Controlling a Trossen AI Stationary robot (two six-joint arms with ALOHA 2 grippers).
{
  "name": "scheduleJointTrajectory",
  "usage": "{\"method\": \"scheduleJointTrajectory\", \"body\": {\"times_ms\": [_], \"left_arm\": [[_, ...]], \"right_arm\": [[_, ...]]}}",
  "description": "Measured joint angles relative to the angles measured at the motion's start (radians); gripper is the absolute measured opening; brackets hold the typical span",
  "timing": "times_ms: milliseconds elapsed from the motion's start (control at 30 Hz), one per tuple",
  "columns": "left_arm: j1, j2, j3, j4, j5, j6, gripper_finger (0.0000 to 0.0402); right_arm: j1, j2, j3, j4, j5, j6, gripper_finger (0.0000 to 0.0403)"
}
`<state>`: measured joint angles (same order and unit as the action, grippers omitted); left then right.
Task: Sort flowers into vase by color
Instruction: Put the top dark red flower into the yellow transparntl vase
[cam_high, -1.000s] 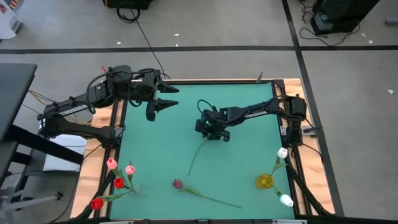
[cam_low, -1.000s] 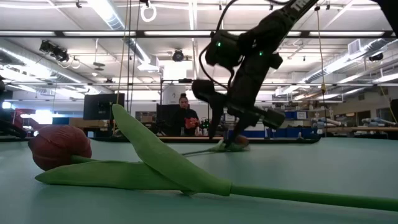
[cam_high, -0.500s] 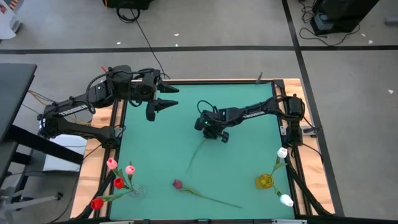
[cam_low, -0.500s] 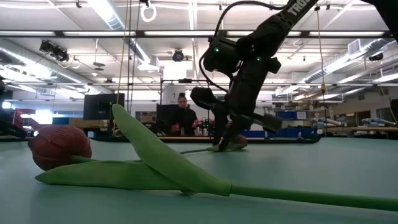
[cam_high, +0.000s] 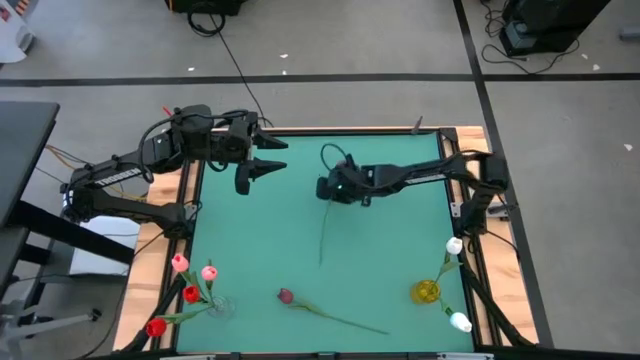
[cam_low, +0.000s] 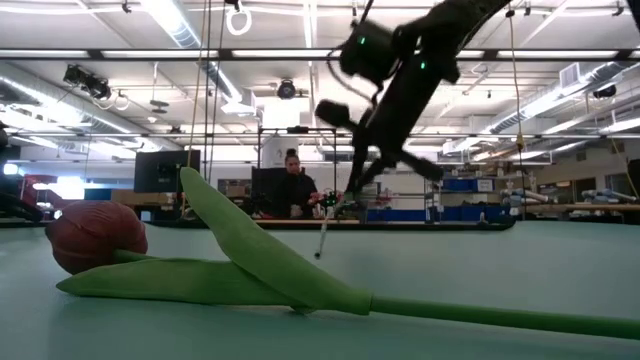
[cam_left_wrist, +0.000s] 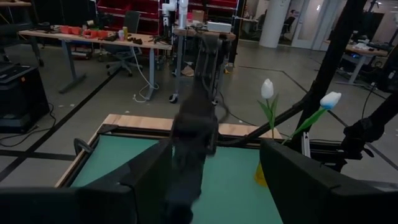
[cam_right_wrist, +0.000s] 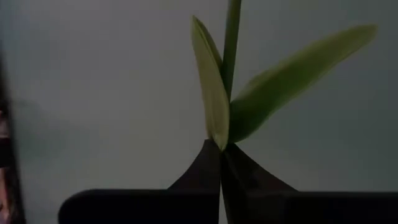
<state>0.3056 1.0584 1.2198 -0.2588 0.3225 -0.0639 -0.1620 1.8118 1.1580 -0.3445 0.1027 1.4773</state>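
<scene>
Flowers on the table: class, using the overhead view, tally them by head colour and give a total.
Pink flowers: 2
Red flowers: 2
White flowers: 2
Maroon flower: 1
Held flower in the right gripper, head hidden: 1
Total: 8

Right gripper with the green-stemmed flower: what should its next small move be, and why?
Probably lift a little higher: the right gripper is shut on the artificial flower's thin green stem, which hangs low over the teal mat and could drag during a carry.
</scene>
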Motion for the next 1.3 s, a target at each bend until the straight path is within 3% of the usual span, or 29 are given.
{"method": "scheduleJointTrajectory", "body": {"times_ms": [200, 433, 667, 833, 1000, 1300], "left_arm": [[0.0, 0.0, 0.0, 0.0, 0.0, 0.0, 0.0247], [0.0, 0.0, 0.0, 0.0, 0.0, -0.001, 0.0247], [0.0, 0.0, 0.0, 0.001, 0.0, -0.008, 0.0247], [-0.002, 0.003, 0.0, 0.037, 0.0, -0.163, 0.0247], [-0.002, 0.003, 0.0, 0.072, -0.009, -0.303, 0.0247], [-0.038, 0.121, -0.002, 0.017, -0.228, -0.299, 0.0247]], "right_arm": [[-0.03, -0.135, 0.002, -0.009, 0.111, -0.212, 0.0005], [-0.046, -0.175, 0.002, 0.004, 0.116, -0.356, 0.0004], [-0.046, -0.192, 0.002, 0.275, 0.039, -0.619, 0.0003], [-0.045, -0.267, 0.002, 0.459, 0.049, -0.841, 0.0003], [-0.045, -0.358, 0.002, 0.503, 0.012, -1.031, 0.0003], [-0.051, -0.455, 0.002, 0.516, -0.007, -1.073, 0.0003]]}}
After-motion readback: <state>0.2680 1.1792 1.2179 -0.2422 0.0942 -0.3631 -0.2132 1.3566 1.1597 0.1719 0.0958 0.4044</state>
